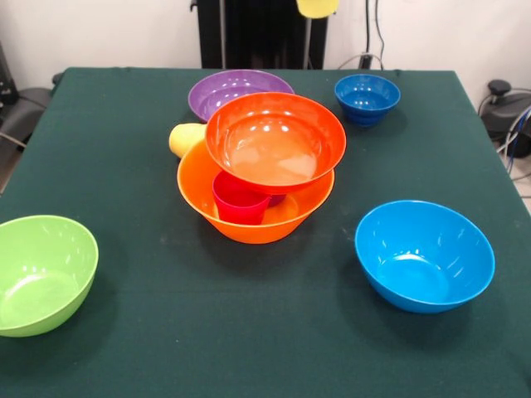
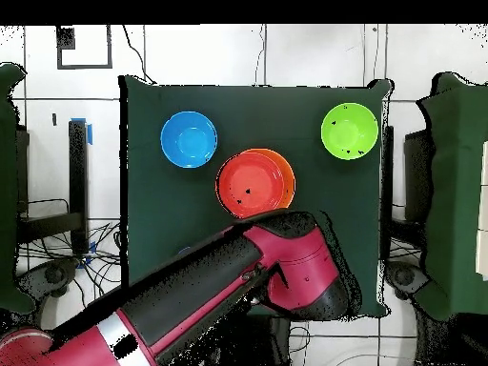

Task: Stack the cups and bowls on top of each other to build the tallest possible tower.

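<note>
The tower stands mid-table. Its base is the large orange-yellow bowl (image 1: 249, 222) (image 2: 288, 172), with a red-pink cup (image 1: 239, 201) inside it. A red-orange bowl (image 1: 275, 141) (image 2: 253, 184) rests tilted on top. A bit of purple cup (image 1: 277, 200) shows under that bowl. A pale yellow cup (image 1: 187, 138) lies on its side against the tower's far left. A yellow cup (image 1: 318, 7) hangs in the air at the top edge, so the gripper holding it is shut, with its own body out of the picture. In the overhead view the arm (image 2: 276, 276) hides the gripper.
Loose bowls stand around the tower: a purple bowl (image 1: 236, 89) behind it, a small dark blue bowl (image 1: 367, 98) at the far right, a light blue bowl (image 1: 425, 255) (image 2: 189, 139) near right, and a lime green bowl (image 1: 41, 274) (image 2: 349, 132) near left.
</note>
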You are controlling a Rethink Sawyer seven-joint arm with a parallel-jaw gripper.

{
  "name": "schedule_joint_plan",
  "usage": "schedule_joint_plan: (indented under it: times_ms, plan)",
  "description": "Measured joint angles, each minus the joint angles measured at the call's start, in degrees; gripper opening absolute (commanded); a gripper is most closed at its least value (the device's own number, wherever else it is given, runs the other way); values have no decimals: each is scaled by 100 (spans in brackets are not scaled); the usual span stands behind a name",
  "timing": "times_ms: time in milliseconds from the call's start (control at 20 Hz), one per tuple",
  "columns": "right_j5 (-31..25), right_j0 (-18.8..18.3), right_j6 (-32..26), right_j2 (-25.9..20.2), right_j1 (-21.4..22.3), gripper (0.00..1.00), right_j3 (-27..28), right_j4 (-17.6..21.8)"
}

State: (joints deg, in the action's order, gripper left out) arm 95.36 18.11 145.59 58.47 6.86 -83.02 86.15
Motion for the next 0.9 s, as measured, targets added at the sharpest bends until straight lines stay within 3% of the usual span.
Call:
schedule_joint_plan:
  times_ms: [350, 900]
  plan:
    - [-355, 6, 0, -215, -32, 0, 0, -369]
    - [-830, 18, 0, -310, -157, 0, 1, -432]
